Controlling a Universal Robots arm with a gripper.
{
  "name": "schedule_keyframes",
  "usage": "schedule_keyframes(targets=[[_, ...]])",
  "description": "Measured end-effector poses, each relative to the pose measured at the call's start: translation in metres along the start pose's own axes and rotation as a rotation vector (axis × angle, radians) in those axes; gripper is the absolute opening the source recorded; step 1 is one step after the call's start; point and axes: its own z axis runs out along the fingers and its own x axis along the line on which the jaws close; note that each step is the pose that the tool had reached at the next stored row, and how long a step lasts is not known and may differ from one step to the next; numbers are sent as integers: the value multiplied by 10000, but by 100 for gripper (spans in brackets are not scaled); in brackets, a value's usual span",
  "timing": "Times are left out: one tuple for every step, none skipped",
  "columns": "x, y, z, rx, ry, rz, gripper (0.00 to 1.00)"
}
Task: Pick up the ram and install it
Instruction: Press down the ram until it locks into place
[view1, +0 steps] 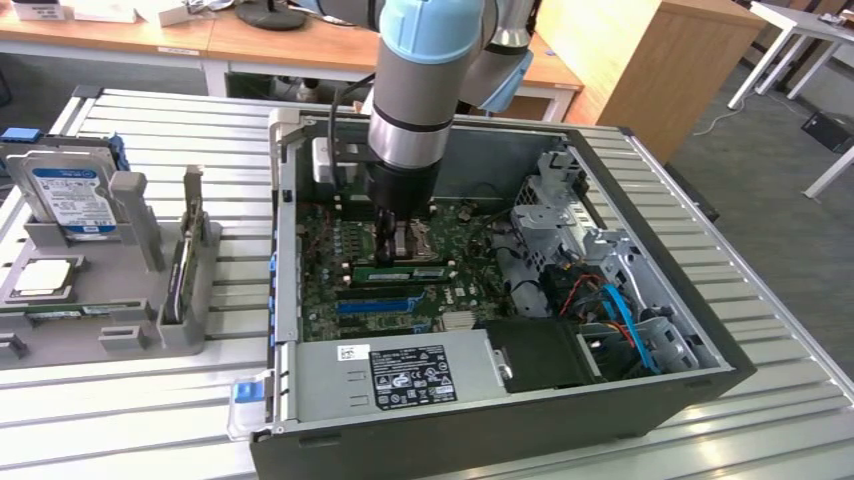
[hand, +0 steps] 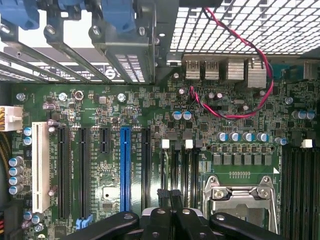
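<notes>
The gripper (view1: 387, 252) is hanging inside the open computer case (view1: 694, 375) with its fingers (hand: 163, 196) clenched together and nothing showing between them. The ram (view1: 396, 271) is lying just beneath the fingertips, running crosswise over the motherboard (hand: 150, 107); whether they are touching it cannot be told. The blue expansion slot (hand: 125, 167) is sitting just beside the gripper and the metal processor socket (hand: 242, 195) on its other side.
</notes>
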Motion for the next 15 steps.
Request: schedule_keyframes(targets=[[0, -3, 0, 0, 0, -1, 10], [0, -3, 0, 0, 1, 0, 10], [0, -3, -1, -1, 3, 1, 10], [0, -3, -1, 0, 1, 0, 10], [0, -4, 0, 0, 1, 0, 10], [0, -4, 0, -1, 2, 0, 10], [-1, -4, 4, 0, 0, 0, 10], [-1, -4, 8, 1, 0, 0, 10], [0, -4, 11, 0, 1, -1, 10], [0, -4, 11, -1, 3, -1, 10], [0, -4, 11, -1, 3, -1, 10], [0, -4, 11, -1, 3, -1, 10], [0, -4, 11, -1, 2, -1, 10], [0, -4, 14, 0, 1, -1, 10], [-1, -4, 21, 3, -3, 0, 10]])
